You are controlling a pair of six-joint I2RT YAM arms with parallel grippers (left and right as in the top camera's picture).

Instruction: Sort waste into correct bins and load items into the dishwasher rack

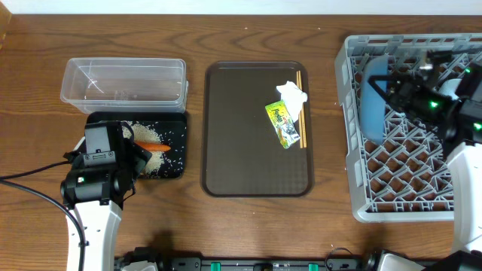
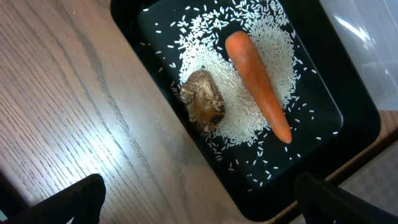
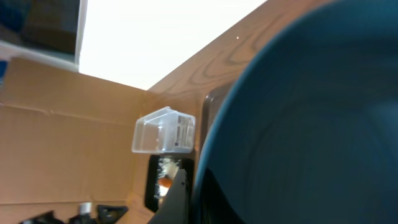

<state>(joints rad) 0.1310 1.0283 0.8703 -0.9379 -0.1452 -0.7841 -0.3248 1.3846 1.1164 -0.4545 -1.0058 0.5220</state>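
Carrot (image 2: 258,87) rests on rice (image 2: 245,121) beneath the left end effector (image 2: 199,202).

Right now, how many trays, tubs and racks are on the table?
Trays: 2, the black tray and the brown tray
Tubs: 1, the clear tub
Racks: 1, the grey rack
Total: 4

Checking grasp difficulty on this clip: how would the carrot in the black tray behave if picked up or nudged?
The carrot looks solid and straight, so probably stiff, not floppy. Its round, tapered body would likely roll in an arc if pushed. Lying on loose rice in the black tray, it may slide easily.
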